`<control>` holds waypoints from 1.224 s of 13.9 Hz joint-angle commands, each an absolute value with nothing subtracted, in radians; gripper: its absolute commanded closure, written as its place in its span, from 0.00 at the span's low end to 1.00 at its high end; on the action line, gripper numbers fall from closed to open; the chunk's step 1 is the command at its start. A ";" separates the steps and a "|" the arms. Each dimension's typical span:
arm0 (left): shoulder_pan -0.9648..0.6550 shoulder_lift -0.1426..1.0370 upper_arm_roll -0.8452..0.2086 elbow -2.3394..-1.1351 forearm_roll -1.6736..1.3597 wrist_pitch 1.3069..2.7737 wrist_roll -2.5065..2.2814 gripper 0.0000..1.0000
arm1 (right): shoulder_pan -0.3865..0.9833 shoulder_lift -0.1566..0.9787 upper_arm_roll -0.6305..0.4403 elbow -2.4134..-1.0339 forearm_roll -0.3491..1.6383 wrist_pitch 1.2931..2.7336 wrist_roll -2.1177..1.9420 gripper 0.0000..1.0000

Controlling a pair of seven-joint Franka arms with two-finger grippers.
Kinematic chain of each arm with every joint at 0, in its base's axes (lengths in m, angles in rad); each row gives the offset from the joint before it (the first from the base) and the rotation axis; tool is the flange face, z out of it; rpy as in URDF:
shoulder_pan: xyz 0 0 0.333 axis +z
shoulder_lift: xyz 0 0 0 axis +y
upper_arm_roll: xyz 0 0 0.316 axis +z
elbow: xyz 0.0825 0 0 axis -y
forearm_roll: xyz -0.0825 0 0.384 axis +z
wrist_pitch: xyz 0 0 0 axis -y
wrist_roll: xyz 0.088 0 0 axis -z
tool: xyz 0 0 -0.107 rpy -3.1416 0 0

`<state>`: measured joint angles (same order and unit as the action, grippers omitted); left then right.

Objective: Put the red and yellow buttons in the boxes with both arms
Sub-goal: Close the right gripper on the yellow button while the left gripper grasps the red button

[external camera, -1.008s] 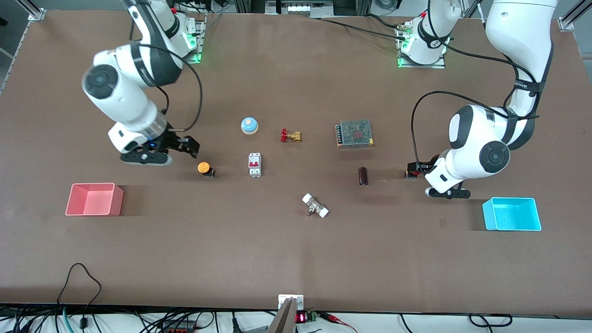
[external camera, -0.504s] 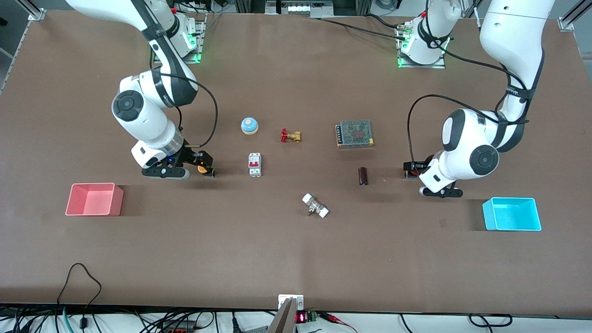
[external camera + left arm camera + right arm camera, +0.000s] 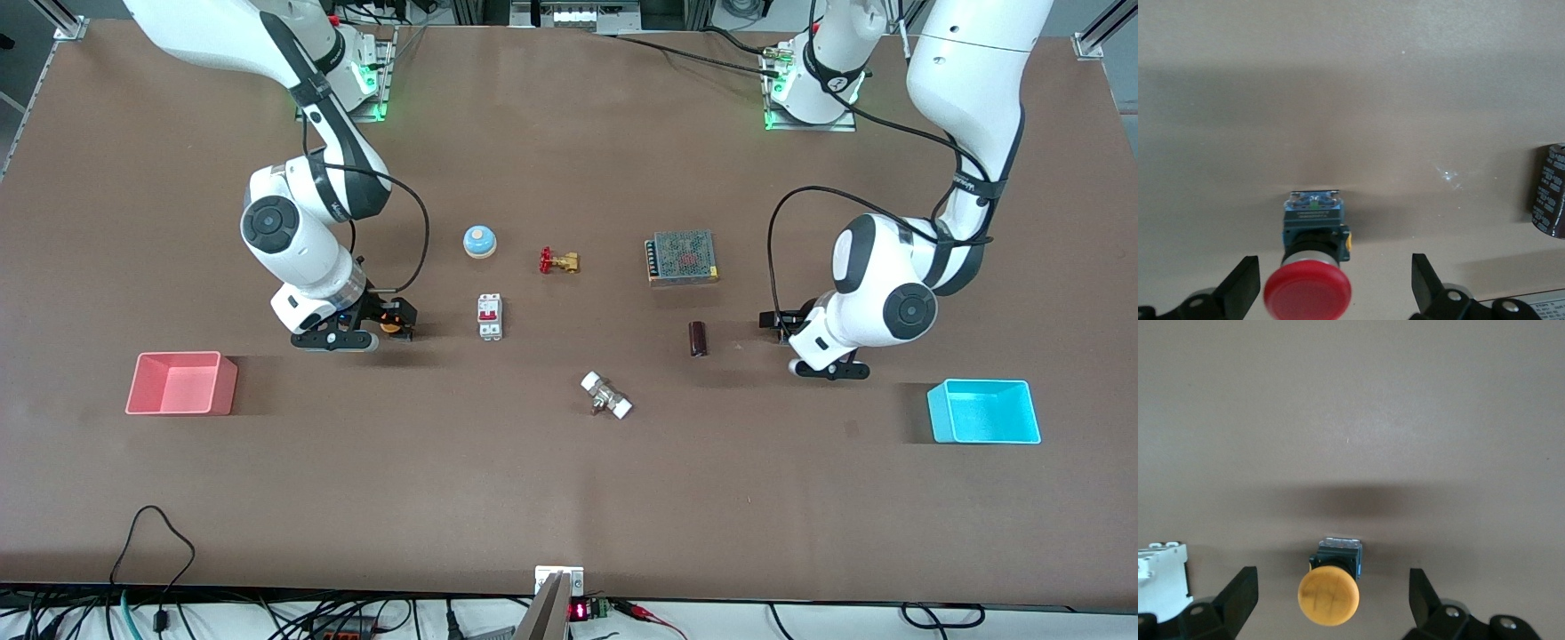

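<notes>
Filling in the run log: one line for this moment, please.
left gripper: open, straddling red button | right gripper: open, coming down over yellow button | pink box, blue box: empty

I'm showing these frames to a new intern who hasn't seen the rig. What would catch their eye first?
Both arms are over a button at once: the right gripper open above the yellow button, the left gripper open around the red button. Next, the bright boxes nearer the camera: the pink box at the right arm's end, the cyan box at the left arm's.
</notes>
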<state>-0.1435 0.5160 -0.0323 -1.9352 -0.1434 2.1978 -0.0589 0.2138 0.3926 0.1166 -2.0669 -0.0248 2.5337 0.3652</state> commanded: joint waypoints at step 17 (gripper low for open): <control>-0.109 0.522 -0.025 -1.933 -0.172 2.232 0.031 0.76 | 0.236 0.431 0.109 -2.060 -0.040 2.540 0.362 0.58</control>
<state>-0.1148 0.5252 -0.0265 -1.9347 -0.1435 2.2241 -0.0047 0.2302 0.4313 0.1155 -2.0659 -0.0262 2.5345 0.3641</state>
